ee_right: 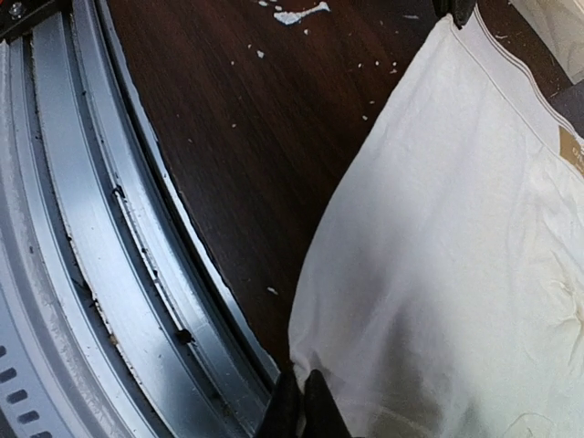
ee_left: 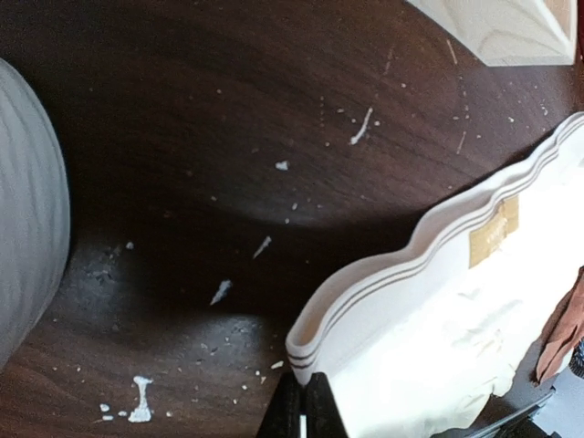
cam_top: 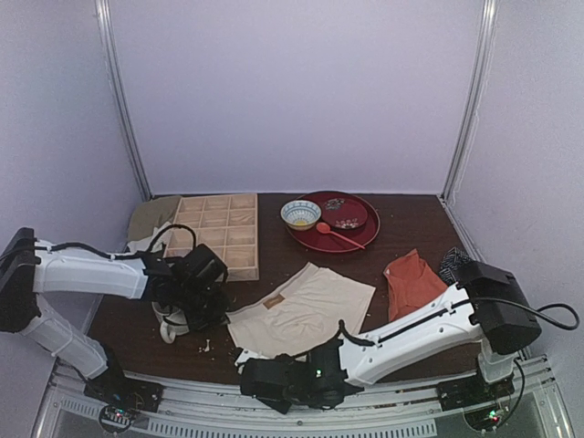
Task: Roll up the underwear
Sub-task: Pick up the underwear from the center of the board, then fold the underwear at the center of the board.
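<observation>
Tabletop (cam_top: 411, 233) dk wood, crumbs (ee_left: 222, 290) nr underwear (cam_top: 301, 310); lilac walls (cam_top: 292, 91)

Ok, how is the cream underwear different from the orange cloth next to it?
The underwear is cream; the orange cloth is reddish orange. The underwear lies spread out flat, while the orange cloth looks more bunched up. The underwear also looks bigger than the orange cloth. Both are soft fabric lying on the dark table.

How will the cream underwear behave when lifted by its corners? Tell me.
Probably floppy: the underwear lies flat with a wavy waistband edge, so it should sag between lifted corners. Likely light, being thin cloth. Pushed, it would probably bunch, as its wrinkles suggest.
</observation>
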Controlling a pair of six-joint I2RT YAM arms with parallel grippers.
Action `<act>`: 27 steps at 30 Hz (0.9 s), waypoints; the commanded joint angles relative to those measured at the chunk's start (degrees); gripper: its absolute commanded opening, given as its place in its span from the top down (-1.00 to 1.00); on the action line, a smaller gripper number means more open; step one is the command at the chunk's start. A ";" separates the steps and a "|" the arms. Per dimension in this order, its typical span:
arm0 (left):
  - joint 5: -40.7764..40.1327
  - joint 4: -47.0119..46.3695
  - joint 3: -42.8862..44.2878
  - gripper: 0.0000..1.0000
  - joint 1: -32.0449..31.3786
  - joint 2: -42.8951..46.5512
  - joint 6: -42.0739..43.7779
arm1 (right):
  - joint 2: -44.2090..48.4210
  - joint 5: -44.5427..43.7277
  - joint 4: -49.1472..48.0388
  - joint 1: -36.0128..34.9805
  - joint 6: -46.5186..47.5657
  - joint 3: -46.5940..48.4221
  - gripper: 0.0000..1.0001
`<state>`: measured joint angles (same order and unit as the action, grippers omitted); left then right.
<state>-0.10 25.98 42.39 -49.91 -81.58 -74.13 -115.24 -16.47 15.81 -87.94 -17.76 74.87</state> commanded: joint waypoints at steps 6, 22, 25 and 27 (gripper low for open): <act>0.16 7.94 13.34 1.00 0.26 -2.40 3.90 | 11.42 3.08 -0.49 3.53 -3.97 -3.82 1.00; 2.95 13.43 43.94 1.00 1.75 -27.57 5.76 | 26.80 8.43 -5.84 19.07 -8.70 -20.99 1.00; 3.75 13.85 49.13 1.00 2.35 -31.72 5.79 | 28.98 9.62 -6.25 22.23 -8.89 -23.11 1.00; 4.49 14.22 52.84 1.00 2.80 -34.48 7.28 | 29.96 10.30 -6.19 24.31 -8.79 -24.02 1.00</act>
<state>2.61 38.87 88.90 -48.25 -112.16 -69.08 -87.94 -8.12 10.37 -66.81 -25.78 52.71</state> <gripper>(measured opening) 0.006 0.002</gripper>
